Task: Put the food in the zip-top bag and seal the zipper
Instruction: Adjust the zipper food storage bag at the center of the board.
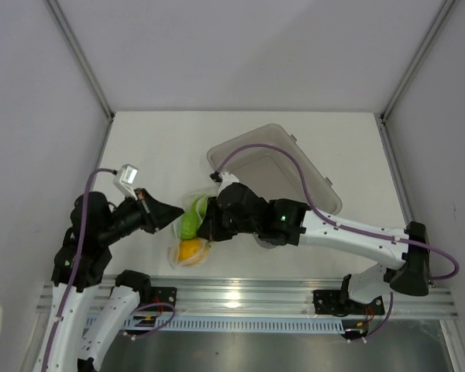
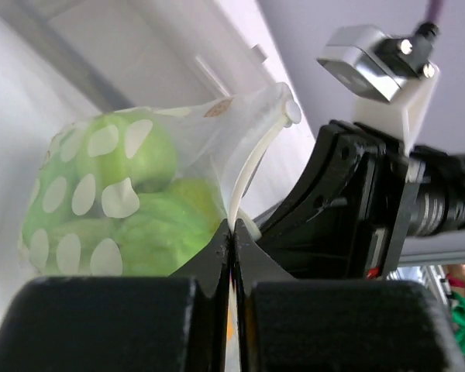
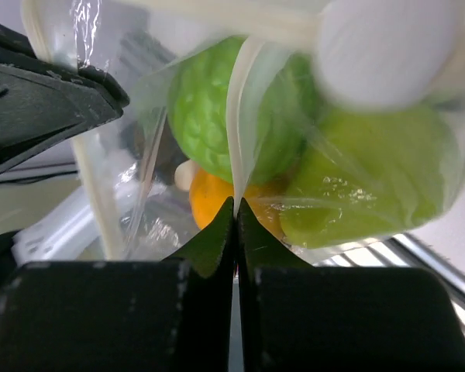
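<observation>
1. At the bench's [image 1: 139, 155] near side, the zip-top bag [image 1: 187, 232] holds the food [image 1: 191, 249]: orange citrus, green produce.
2. The left fingers [image 2: 208, 263] and right fingers [image 3: 213, 244], each pair pressed together, pinch the zipper [image 2: 252, 167].
3. Sealing looks under way; the next move likely calls for running a firm pinch along the strip.
4. Behind stands a grey bin [image 1: 294, 167].

Two arms meet at a filled zip-top bag [image 1: 187, 235] on the table [image 1: 155, 147]
Green food [image 1: 190, 222] and an orange-yellow citrus [image 1: 189, 249] show through the clear plastic; the left end effector [image 1: 173, 215] touches the bag's left side, the right end effector [image 1: 206, 225] its right, and a grey translucent bin [image 1: 294, 167] lies just behind the right arm
</observation>
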You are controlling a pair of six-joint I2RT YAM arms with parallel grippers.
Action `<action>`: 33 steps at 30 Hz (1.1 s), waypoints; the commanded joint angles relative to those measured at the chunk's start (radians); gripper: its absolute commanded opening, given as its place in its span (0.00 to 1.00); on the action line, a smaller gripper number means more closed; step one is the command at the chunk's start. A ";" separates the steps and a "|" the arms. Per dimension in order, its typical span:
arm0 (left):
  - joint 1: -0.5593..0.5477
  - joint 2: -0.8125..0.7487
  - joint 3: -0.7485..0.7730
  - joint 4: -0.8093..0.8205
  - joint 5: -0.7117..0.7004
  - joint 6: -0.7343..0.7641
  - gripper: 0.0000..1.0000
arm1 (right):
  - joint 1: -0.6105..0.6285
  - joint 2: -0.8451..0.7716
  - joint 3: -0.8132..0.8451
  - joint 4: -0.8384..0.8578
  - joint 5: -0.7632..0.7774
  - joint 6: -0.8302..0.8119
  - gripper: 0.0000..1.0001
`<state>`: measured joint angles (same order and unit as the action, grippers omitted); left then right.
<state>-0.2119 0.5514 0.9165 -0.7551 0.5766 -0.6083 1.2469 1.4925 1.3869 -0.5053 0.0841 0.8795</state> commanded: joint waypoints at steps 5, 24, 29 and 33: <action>-0.006 0.060 -0.158 0.039 0.040 0.013 0.01 | -0.050 -0.037 -0.087 0.102 -0.072 0.064 0.00; -0.087 0.033 -0.185 0.108 0.177 -0.040 0.01 | -0.066 0.035 -0.023 0.096 -0.122 0.023 0.00; -0.090 0.036 -0.199 0.109 0.104 -0.054 0.01 | -0.058 0.046 -0.020 0.085 -0.124 0.015 0.00; -0.104 0.038 -0.228 0.163 0.109 -0.114 0.01 | -0.047 0.043 -0.019 0.074 -0.107 0.000 0.00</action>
<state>-0.2924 0.5945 0.7052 -0.6655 0.6617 -0.6510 1.1904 1.5429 1.3041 -0.4774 -0.0387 0.8963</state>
